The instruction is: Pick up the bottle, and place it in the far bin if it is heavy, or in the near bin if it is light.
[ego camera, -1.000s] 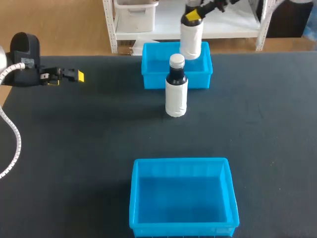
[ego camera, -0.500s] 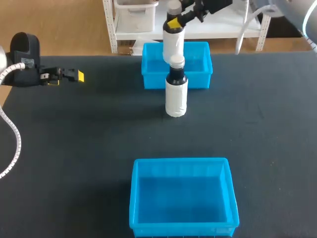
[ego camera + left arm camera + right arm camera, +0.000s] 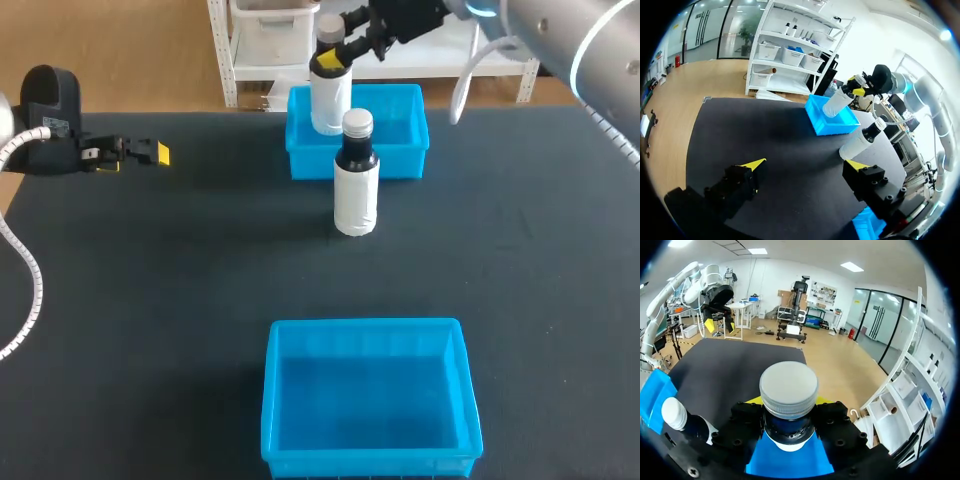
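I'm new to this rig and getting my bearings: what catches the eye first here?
A grey-capped, white-labelled dark bottle clamped in the right gripper hangs over the far bright blue plastic bin. A twin bottle stands upright on the black table just before that bin; a second blue bin sits nearest the camera.

Dark table [image 3: 150,300], far bin [image 3: 308,163], near bin [image 3: 366,325], bottle [image 3: 355,195]

On the desk [image 3: 150,300], the near bin [image 3: 365,325] sits near-middle and the far bin [image 3: 400,160] far-middle. A standing bottle [image 3: 355,190] is just before the far bin. The held bottle [image 3: 330,95], between the right arm's jaws, is at that bin's left part.
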Robot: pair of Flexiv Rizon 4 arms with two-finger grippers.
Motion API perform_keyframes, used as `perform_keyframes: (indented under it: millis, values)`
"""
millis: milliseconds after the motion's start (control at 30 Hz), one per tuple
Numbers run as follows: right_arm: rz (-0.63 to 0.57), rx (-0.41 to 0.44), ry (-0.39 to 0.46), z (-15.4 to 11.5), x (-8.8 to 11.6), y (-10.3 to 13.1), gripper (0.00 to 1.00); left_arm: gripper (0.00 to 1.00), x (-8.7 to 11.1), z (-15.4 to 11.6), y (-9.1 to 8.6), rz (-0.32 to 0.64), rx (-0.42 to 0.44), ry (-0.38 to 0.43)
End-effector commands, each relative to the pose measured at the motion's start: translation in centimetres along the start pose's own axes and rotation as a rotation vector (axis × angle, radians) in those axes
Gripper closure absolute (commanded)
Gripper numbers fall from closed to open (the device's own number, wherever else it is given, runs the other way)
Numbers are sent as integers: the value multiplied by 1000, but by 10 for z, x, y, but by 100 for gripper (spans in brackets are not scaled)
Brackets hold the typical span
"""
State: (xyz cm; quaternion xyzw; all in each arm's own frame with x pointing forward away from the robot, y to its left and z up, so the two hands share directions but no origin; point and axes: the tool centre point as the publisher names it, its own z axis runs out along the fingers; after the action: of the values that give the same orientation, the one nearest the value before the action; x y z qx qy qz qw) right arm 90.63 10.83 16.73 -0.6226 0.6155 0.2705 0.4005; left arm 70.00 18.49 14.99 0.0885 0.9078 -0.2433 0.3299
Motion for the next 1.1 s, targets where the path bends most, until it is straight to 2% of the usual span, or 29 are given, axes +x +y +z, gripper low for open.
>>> perform_keyframes:
  millis: [33, 467, 1100]
  values:
    - [8, -356, 0, 12, 2, -12, 100, 0, 0, 0, 0, 0, 0, 0]
    - [71, -417, 4, 31, 22, -10, 100, 0, 0, 0, 0, 0, 0, 0]
    - [130, -456, 2, 43, 34, -18, 100, 0, 0, 0, 0, 0, 0, 0]
